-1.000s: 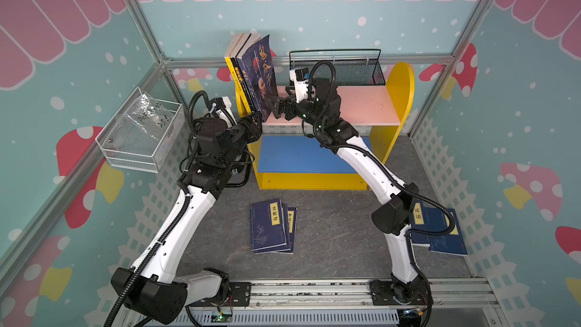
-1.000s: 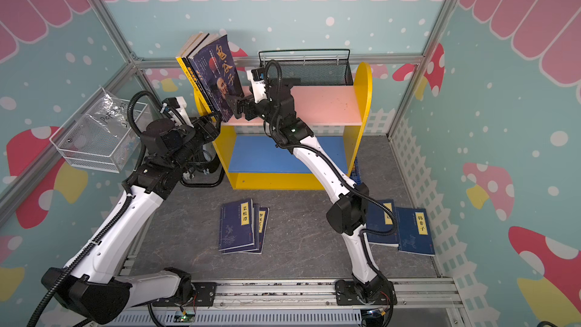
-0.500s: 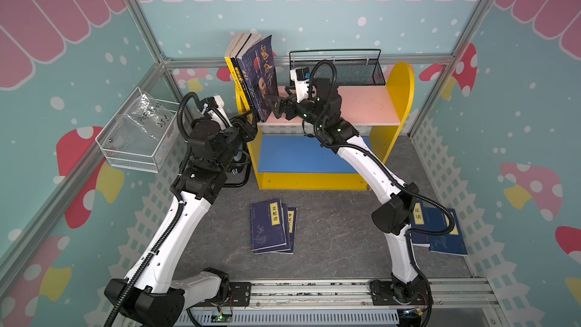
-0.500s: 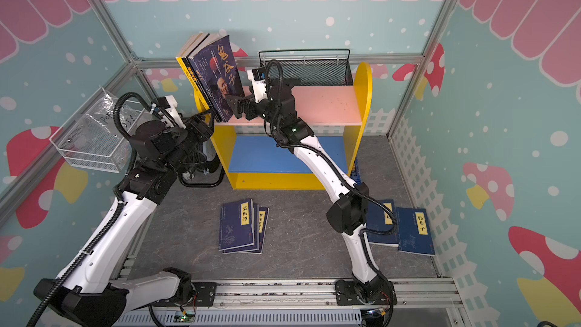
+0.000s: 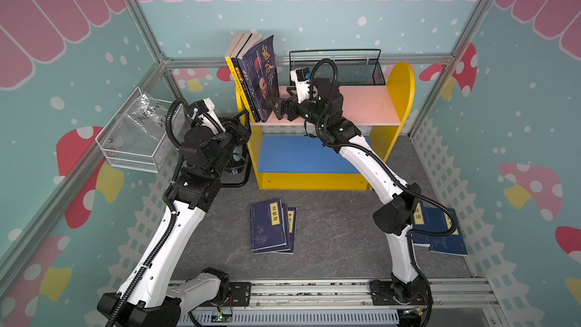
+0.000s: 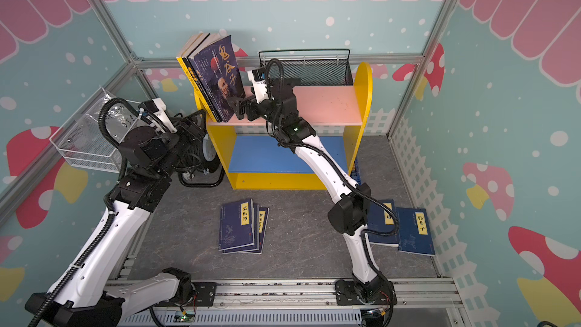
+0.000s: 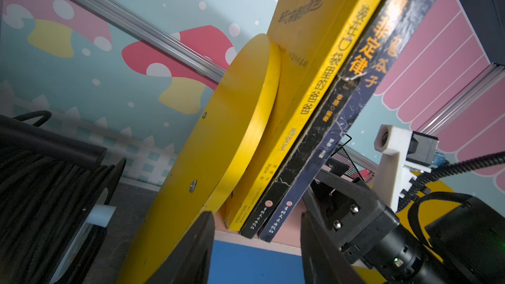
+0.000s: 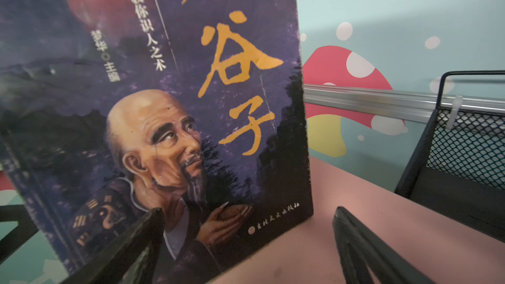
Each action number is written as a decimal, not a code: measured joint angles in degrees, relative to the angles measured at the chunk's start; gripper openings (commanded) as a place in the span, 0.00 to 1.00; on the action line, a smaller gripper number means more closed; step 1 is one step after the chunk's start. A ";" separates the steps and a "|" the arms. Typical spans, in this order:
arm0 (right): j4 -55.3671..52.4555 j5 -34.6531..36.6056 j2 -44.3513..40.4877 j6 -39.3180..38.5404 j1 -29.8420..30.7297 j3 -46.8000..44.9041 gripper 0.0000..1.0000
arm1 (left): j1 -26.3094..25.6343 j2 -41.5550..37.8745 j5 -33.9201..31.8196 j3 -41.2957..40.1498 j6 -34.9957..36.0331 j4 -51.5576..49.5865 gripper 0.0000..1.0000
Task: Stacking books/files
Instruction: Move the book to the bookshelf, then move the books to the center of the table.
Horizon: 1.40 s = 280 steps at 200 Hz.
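Our left gripper [image 5: 241, 123] hangs just off the left end of the yellow shelf [image 5: 399, 95], jaws apart and gripping nothing. On top of that shelf, at its left end, we see the yellow book [image 5: 232, 72], black book [image 5: 241, 80] and purple book [image 5: 262, 73] standing side by side. Our right gripper [image 5: 275, 105] is spread wide and empty, one fingertip at the purple cover. Navy books [image 5: 268, 228] lie on the floor before the shelf, with more off its right front corner.
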 measured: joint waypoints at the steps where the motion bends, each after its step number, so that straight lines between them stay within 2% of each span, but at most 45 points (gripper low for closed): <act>1: -0.07 0.04 -0.07 -0.02 0.00 -0.04 0.98 | 0.00 -0.04 -0.02 0.00 -0.02 -0.04 0.53; 26: -0.68 0.94 -2.25 -0.59 -0.24 -2.80 0.98 | 0.00 -0.52 -0.04 -0.02 -0.61 -0.52 0.56; 88: -1.55 1.49 -7.43 -1.68 -0.33 -9.14 0.98 | 0.00 -1.64 -0.02 -2.29 -3.45 -2.54 0.78; 146: 0.31 1.62 -21.55 -2.01 -0.33 -26.58 1.00 | 0.00 -7.19 -1.07 -6.47 -7.52 -6.27 1.00; 227: 2.69 1.88 -40.19 0.57 -0.31 -49.66 0.99 | 0.00 -16.33 -4.00 -14.40 -15.19 -17.94 1.00; 280: 2.16 3.91 -52.68 7.28 1.27 -65.09 0.98 | 0.02 -16.04 -6.19 -16.50 -18.73 -32.54 1.00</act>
